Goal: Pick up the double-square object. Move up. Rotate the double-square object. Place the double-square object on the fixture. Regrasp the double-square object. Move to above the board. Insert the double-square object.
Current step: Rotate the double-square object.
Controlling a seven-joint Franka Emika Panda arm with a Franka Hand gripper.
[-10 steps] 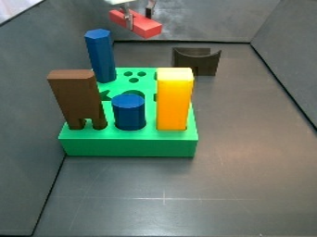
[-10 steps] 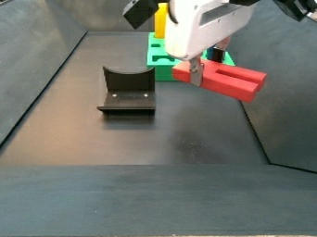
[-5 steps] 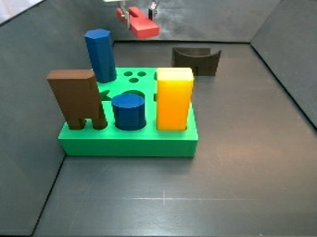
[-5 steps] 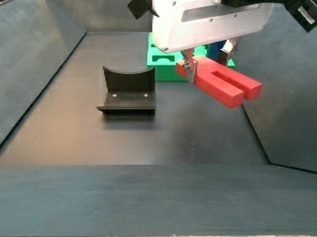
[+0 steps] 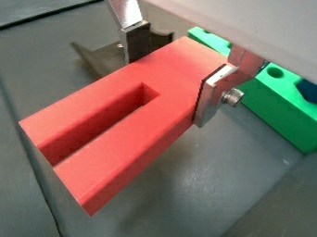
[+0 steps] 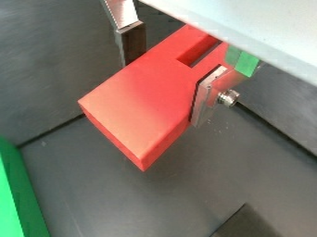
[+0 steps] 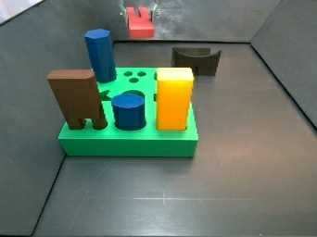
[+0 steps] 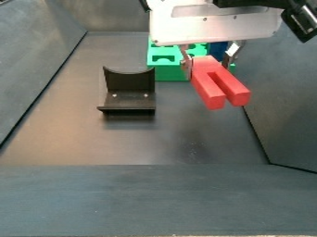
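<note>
Dark floor fills most of a side view, walled at the sides and back, with bare room in front of the board [image 7: 130, 143] and to its right. The board carries a brown arch-legged block [image 7: 77, 99], a blue hexagonal prism, a blue cylinder, and a yellow block [image 7: 175, 97]. The fixture [image 7: 196, 60] stands behind it near the back wall. Above the far edge hangs the double-square object [image 7: 141, 22], small and red, well clear of the floor and off the board; the gripper fingers holding it show at the top edge of this view.

Seen from the opposite side, the fixture [image 8: 128, 90] sits on open floor at left, with empty floor in the foreground. The gripper [image 8: 206, 61] hangs from the white wrist housing, clamped on the far end of the double-square object [image 8: 218, 82]. The block is held in the air to the right of the fixture and apart from it, roughly level, its long axis running from the gripper toward the camera, the groove between its two squares facing up. A corner of the board [image 8: 165, 56] shows behind.

Between the fingers [image 5: 221, 93] in a wrist view, the double-square object [image 5: 118, 125] is gripped across its width, its grooved face showing and the long axis reaching away from the gripper [image 5: 173, 63]; the board [image 5: 275, 104] lies beyond.

Another wrist view shows the gripper [image 6: 171, 61] pinching the double-square object [image 6: 143, 104], its solid end jutting out sideways, fingers [image 6: 209, 93] tight on both flanks.
</note>
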